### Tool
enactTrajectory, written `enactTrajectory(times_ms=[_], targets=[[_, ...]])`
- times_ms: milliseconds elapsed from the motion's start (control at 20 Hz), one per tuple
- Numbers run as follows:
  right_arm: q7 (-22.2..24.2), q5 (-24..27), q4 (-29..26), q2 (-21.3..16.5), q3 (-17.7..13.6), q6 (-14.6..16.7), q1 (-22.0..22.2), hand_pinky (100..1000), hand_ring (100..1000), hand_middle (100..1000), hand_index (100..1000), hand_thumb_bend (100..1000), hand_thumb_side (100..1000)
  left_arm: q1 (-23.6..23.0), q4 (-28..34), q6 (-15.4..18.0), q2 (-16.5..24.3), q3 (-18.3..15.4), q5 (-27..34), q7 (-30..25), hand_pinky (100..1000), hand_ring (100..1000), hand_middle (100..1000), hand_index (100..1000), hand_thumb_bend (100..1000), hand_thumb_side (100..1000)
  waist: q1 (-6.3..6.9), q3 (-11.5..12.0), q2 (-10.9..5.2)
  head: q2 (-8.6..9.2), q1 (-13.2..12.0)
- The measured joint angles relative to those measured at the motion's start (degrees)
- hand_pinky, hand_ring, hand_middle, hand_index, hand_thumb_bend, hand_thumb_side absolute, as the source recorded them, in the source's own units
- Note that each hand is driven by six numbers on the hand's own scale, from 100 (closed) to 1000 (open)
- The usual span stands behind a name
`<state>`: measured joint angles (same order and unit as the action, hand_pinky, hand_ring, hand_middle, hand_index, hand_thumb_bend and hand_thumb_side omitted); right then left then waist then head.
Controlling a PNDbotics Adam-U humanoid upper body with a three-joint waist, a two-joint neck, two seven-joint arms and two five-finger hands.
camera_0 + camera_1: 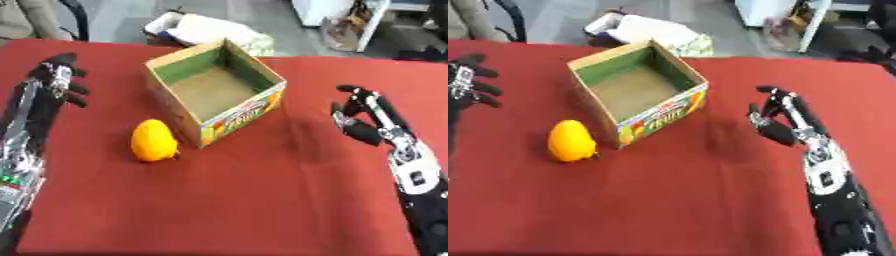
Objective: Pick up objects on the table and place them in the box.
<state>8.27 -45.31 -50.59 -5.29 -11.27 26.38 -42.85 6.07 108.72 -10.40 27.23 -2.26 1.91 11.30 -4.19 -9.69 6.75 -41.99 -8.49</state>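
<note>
An open cardboard box with a printed fruit label stands at the table's centre back; nothing shows inside it. A yellow-orange fruit lies on the red cloth just left of the box's front corner. My left hand hovers at the far left, fingers relaxed and holding nothing, well away from the fruit. My right hand stands open to the right of the box, fingers towards it, with nothing in it.
The red cloth covers the whole table. Beyond the far edge lie a white bundle and shelving legs on the floor. A person's sleeve shows at the top left corner.
</note>
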Motion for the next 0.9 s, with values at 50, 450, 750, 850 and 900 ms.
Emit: enactTrajectory(times_ms=[50, 450, 750, 850, 900], targets=[[0.0, 0.0, 0.0, 0.0, 0.0, 0.0, 0.0, 595, 603, 423, 883, 100, 534, 0.0, 0.0, -0.02, 0.0, 0.0, -0.03, -0.06, 497, 567, 637, 856, 100, 825, 0.0, -0.03, 0.0, 0.01, 0.0], [0.0, -0.02, -0.06, 0.0, -0.01, 0.0, 0.0, 595, 603, 423, 883, 100, 533, 0.0, 0.05, -0.1, 0.01, 0.0, -0.53, -0.49, 499, 576, 642, 862, 100, 812, 0.0, -0.06, 0.0, 0.27, -0.23], [0.0, -0.06, -0.16, 0.0, -0.01, 0.0, 0.0, 595, 603, 423, 883, 100, 533, 0.11, 0.36, -0.98, 0.61, 0.05, -2.4, -1.44, 538, 624, 687, 877, 100, 671, 0.01, -0.06, 0.0, 0.28, -0.24], [0.0, -0.07, -0.16, 0.0, -0.01, 0.0, 0.0, 595, 603, 424, 883, 100, 534, 0.64, 0.69, -2.12, 1.55, 0.47, -5.37, -2.8, 583, 688, 749, 895, 100, 570, 0.01, -0.07, 0.0, 0.28, -0.26], [0.0, -0.08, -0.16, 0.0, -0.01, 0.0, 0.0, 595, 603, 424, 883, 100, 534, 1.06, 0.87, -2.89, 2.19, 0.79, -7.5, -3.92, 614, 723, 777, 904, 100, 541, 0.01, -0.08, -0.01, 0.28, -0.28]])
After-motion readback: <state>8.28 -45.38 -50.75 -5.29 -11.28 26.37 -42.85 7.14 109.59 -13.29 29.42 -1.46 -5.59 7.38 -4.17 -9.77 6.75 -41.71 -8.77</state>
